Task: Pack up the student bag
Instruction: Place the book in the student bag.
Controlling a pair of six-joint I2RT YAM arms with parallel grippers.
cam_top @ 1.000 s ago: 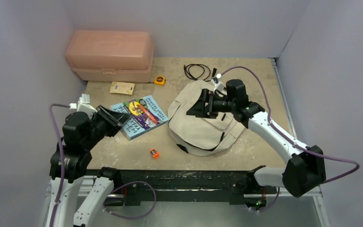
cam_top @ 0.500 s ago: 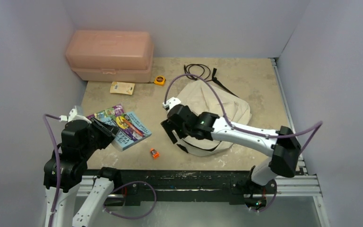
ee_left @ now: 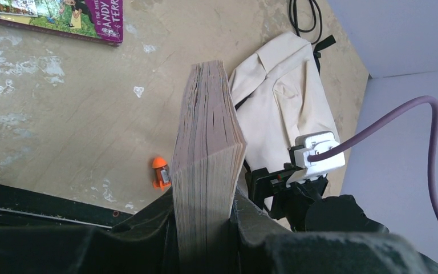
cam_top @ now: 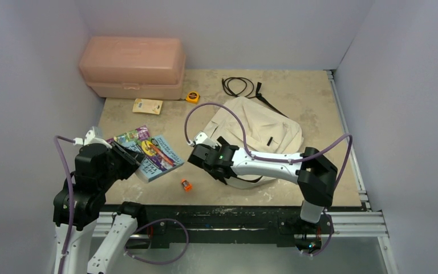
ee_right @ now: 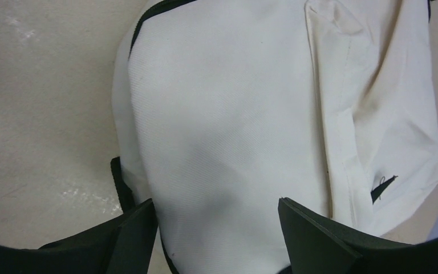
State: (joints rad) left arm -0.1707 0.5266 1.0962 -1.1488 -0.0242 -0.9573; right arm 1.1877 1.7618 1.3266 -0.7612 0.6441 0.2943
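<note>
Presently the left gripper (ee_left: 204, 228) is clamped on a thick book (ee_left: 205, 131), held by its near edge with the page block standing upright between the jaws. Since a second ago this arm has drawn the book toward the near left, uncovering a purple-covered book (cam_top: 128, 137) that lies flat on the table (cam_top: 319, 103). The left arm sits folded at the near left corner, elbow raised and wrist aimed toward the far right. A small orange item (cam_top: 186, 184) lies alone, near the front edge.

To its right, the right gripper (ee_right: 217, 228) has swung off the middle of the student bag (cam_top: 262, 128) to its near left edge. Its jaws stand apart over the cream fabric and hold nothing; contact cannot be confirmed. The right arm stretches low from its base leftward, with the forearm crossing the bag's near side.

The bag lies flat, right of centre. Assessment: nothing is packed yet; the right arm appears positioned to open or steady the bag for the book.
</note>
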